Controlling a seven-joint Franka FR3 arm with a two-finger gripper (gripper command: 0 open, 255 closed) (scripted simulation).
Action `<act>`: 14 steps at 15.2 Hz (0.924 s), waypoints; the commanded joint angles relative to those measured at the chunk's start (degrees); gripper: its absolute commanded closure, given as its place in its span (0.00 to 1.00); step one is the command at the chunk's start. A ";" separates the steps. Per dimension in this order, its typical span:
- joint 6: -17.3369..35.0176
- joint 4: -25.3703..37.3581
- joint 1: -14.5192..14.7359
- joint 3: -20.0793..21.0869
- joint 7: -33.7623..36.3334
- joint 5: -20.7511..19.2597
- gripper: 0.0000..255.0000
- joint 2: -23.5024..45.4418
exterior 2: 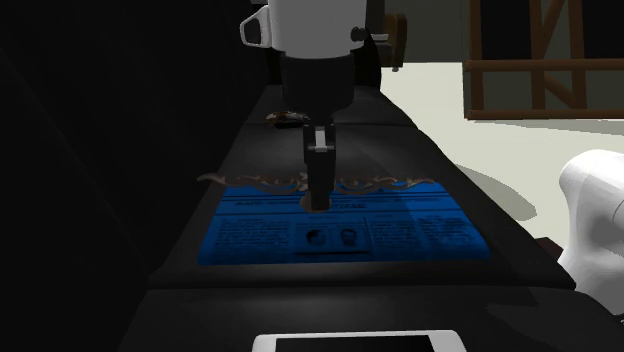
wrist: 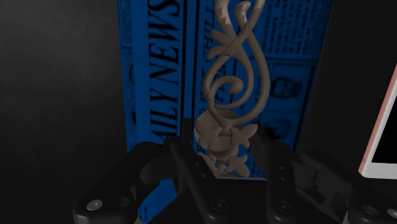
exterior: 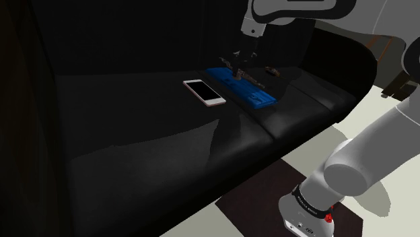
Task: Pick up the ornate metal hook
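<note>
A black sofa (exterior: 134, 134) takes up most of the scene, its seat cushions carrying everything. The white arm (exterior: 377, 148) rises from its stand at the shoulder view's lower right, over a pale floor (exterior: 377, 222) with dark squares, and reaches across to the far end of the seat. In the second exterior view a wooden frame (exterior 2: 540, 70) stands on the floor beyond the sofa, to that view's right.

A blue newspaper (exterior: 259, 97) lies flat on the far cushion. A phone (exterior: 204, 92) with a white face and pinkish rim lies flat just beside it, on the shoulder view's left, nearer the middle of the seat and not touching the paper.

The hook (wrist: 229, 95), a brown scrolled strip, lies lengthwise along the far edge of the newspaper in the second exterior view, one end reaching past the paper's corner. The jaws come straight down onto its middle. In the wrist view the black fingers (wrist: 184, 153) stand narrow, pressed on either side of the hook's central flower-like knot, holding it. Whether the hook is clear of the paper cannot be told.
</note>
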 commanded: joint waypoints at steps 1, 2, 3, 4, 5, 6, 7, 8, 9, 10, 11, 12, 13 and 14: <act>0.00 -0.02 0.01 0.01 0.01 0.01 1.00 0.02; 0.00 -0.06 -0.02 -0.03 -0.07 0.00 1.00 -0.03; -0.77 0.72 -0.02 -0.02 -0.09 0.01 1.00 -0.02; -1.54 1.51 -0.02 -0.02 -0.11 0.01 1.00 0.00; -2.32 2.34 -0.02 -0.02 -0.13 0.02 1.00 0.06; -3.09 3.17 -0.02 -0.02 -0.15 0.02 1.00 0.11; -3.87 4.02 -0.01 -0.01 -0.18 0.02 1.00 0.18; -4.65 4.88 -0.01 -0.01 -0.20 0.02 1.00 0.26; -5.44 5.76 -0.01 -0.01 -0.22 0.03 1.00 0.35; -6.23 6.65 -0.01 -0.01 -0.24 0.03 1.00 0.46; -7.02 7.56 -0.01 0.00 -0.26 0.03 1.00 0.58; -7.81 8.49 -0.01 0.00 -0.28 0.03 1.00 0.71; -8.61 9.44 -0.01 0.00 -0.31 0.03 1.00 0.86; -9.41 10.40 -0.01 0.01 -0.33 0.03 1.00 1.02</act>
